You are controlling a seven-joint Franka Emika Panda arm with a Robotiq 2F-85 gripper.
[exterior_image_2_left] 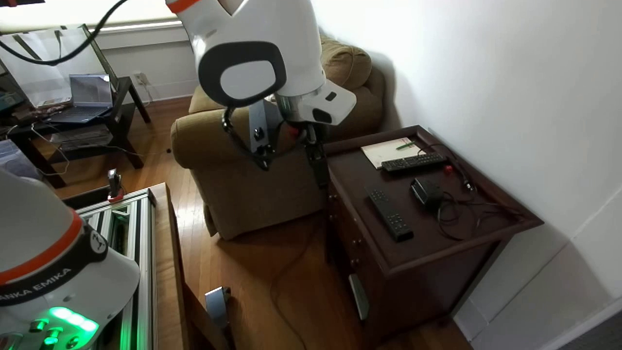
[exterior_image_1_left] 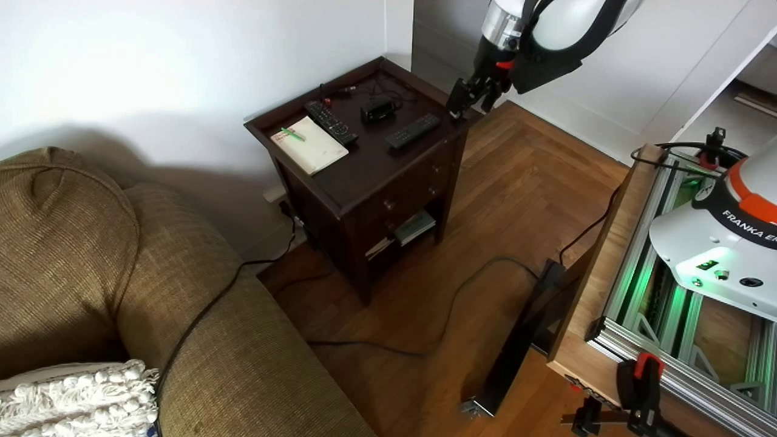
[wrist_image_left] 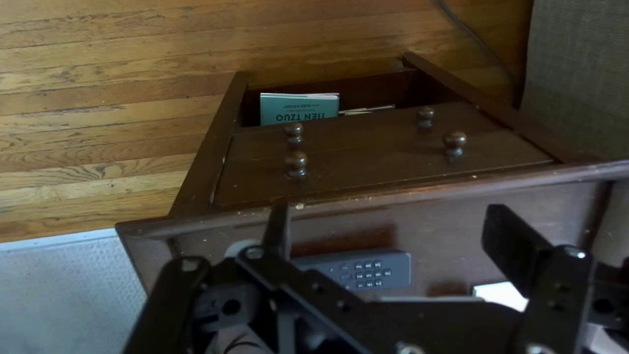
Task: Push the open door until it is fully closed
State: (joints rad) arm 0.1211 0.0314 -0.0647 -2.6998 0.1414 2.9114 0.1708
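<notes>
Drawer [wrist_image_left: 373,160] dark brown; side table [exterior_image_1_left: 358,176] same. Gripper [wrist_image_left: 388,221] black. Pad [exterior_image_1_left: 322,152] cream with red print [exterior_image_1_left: 281,137], pen [exterior_image_1_left: 294,134] green. Remote [exterior_image_1_left: 331,122] black. Sofa [exterior_image_1_left: 273,364] olive-brown, fine woven pattern. Floor [wrist_image_left: 98,115] honey-brown, plank-striped. Book [wrist_image_left: 290,109] teal, dark lettering [wrist_image_left: 300,117]. Wall [exterior_image_1_left: 182,60] white. Robot base [exterior_image_1_left: 692,237] white, orange band [exterior_image_1_left: 753,199], green lights [exterior_image_2_left: 75,319].

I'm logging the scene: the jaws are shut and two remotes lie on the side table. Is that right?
The jaws aren't shut: the wrist view shows them open, wide apart. The two remotes do lie on the side table.
</notes>
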